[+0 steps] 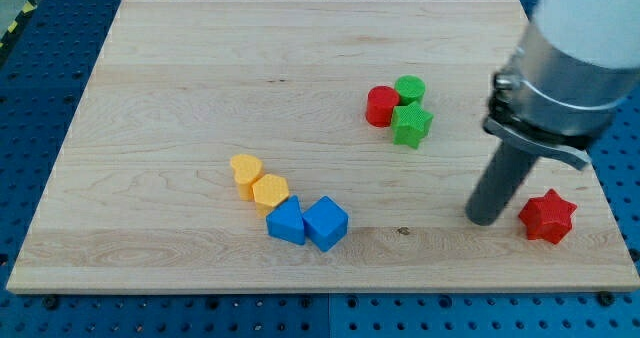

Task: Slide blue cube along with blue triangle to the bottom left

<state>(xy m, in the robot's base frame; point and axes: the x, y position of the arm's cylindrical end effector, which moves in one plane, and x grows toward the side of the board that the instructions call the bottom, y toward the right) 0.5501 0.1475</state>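
The blue cube (326, 223) lies at the board's lower middle. The blue triangle (286, 221) touches its left side. My tip (484, 219) rests on the board far to the right of both blue blocks, just left of the red star (548, 216). The dark rod rises from the tip toward the view's upper right.
A yellow hexagon (269, 191) touches the blue triangle's upper left, with a yellow heart (245, 172) beside it. A red cylinder (381, 106), a green cylinder (409, 89) and a green star (411, 124) cluster at the upper middle right. The wooden board (200, 68) sits on a blue pegboard.
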